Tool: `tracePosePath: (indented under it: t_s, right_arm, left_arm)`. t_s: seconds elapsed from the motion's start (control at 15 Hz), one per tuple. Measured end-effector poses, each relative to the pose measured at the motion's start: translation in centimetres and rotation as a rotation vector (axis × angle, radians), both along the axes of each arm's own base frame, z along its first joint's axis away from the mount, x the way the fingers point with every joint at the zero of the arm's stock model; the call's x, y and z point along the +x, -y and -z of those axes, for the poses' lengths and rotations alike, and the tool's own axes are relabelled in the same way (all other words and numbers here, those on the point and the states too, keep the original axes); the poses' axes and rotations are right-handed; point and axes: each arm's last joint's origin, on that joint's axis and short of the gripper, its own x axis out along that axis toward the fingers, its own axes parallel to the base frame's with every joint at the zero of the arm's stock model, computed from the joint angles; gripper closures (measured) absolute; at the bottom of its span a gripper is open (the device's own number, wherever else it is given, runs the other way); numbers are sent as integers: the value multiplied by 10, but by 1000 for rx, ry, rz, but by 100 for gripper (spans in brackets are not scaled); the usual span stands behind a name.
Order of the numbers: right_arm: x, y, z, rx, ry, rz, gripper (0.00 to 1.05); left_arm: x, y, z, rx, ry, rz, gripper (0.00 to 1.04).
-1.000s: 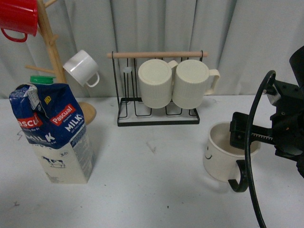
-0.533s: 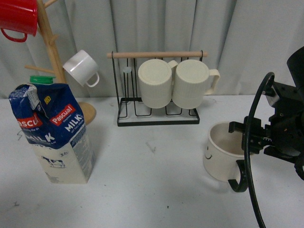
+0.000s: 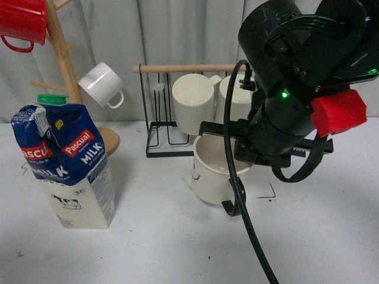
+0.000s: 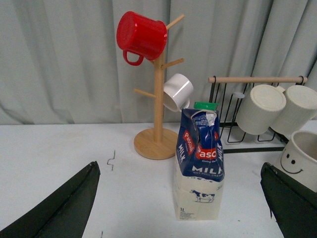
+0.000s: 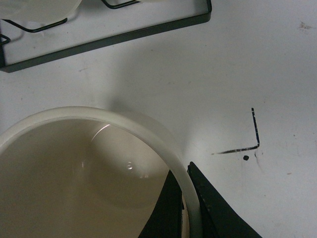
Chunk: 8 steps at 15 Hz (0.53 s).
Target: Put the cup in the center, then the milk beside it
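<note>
The cup (image 3: 208, 173), a wide cream mug with a smiley face and a dark handle, hangs over the middle of the table in front of the wire rack. My right gripper (image 3: 232, 161) is shut on its rim; in the right wrist view the two dark fingers (image 5: 198, 198) pinch the rim (image 5: 148, 130) between them. A black corner mark (image 5: 252, 139) of the center lies just beside the cup. The milk (image 3: 66, 165) stands upright at the left, seen also in the left wrist view (image 4: 200, 166). My left gripper (image 4: 181, 208) is open and empty, its jaws wide on either side of the carton and well short of it.
A black wire rack (image 3: 195, 142) holds two ribbed cream mugs (image 3: 192, 103) close behind the cup. A wooden mug tree (image 3: 65, 65) at the back left carries a red mug (image 3: 22, 22) and a small white cup (image 3: 102, 84). A grey curtain closes the back.
My right arm has carried the cup from the right side of the table leftward to the middle, in front of the rack. The milk and left gripper have not moved.
</note>
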Motion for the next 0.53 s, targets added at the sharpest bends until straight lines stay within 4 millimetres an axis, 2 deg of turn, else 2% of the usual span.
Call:
tracePosePath:
  t_s: [0.13,0.4,0.53]
  right_arm:
    - [2,-6,2,-9,3,5,102]
    - [-11,-26,12,-32,-59,-9,102]
    - [-12,-26,19,-41,-75,7,102]
  left_arm:
    - [0,0,0,0,0,0,7]
    - [0,0,0,0,0,0,7]
    - [0,0,0,0,0,0,7]
